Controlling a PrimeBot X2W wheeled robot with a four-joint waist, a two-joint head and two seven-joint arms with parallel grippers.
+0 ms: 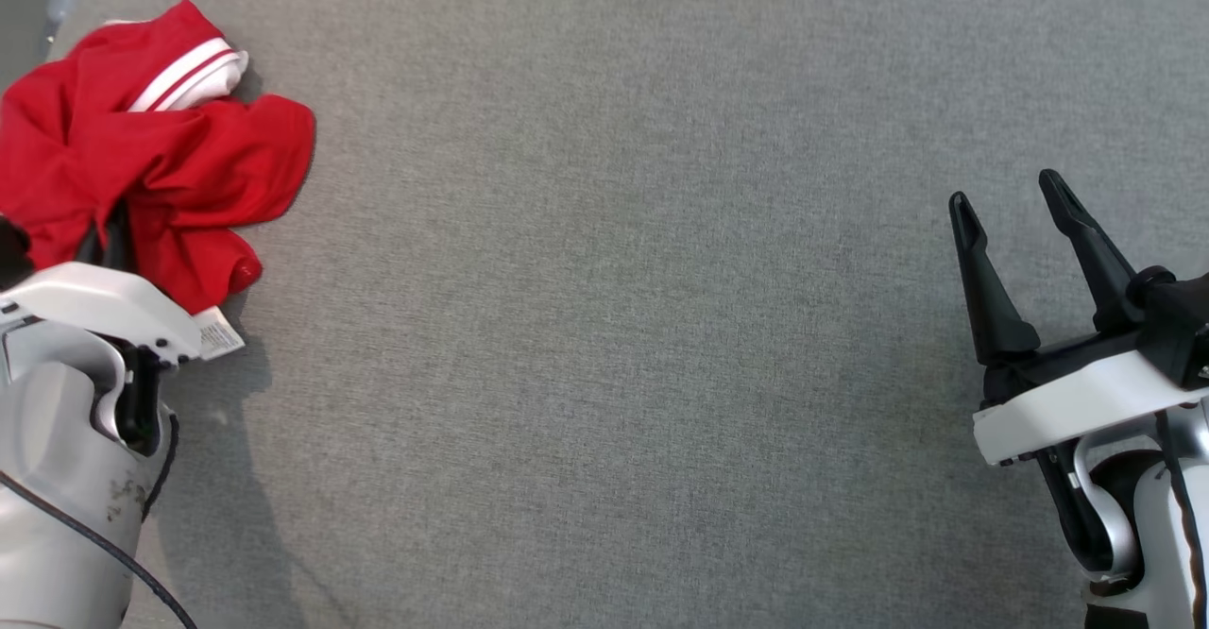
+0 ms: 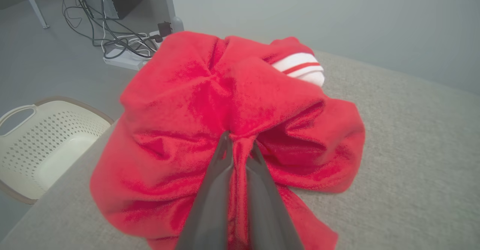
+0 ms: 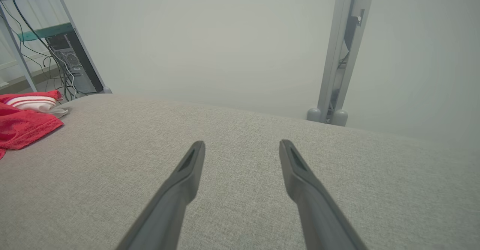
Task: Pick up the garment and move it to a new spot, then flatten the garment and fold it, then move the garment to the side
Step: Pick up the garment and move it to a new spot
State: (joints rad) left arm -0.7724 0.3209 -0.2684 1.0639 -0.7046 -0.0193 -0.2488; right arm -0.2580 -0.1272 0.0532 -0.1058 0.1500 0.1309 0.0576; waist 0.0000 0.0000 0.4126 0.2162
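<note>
Garment (image 1: 142, 157), red, crumpled at far left of desk (image 1: 604, 327) in head view; right end effector (image 1: 1004, 188) released, well apart. Left wrist: left end effector (image 2: 240, 145) clenched on a garment fold. Right wrist: fingers spread above desk.

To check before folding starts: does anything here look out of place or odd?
The red garment lies crumpled in a heap at a corner of the grey surface, right by the edge, near a basket on the floor. The left hand is shut on a fold of it. Nothing looks damaged or spilled.
</note>
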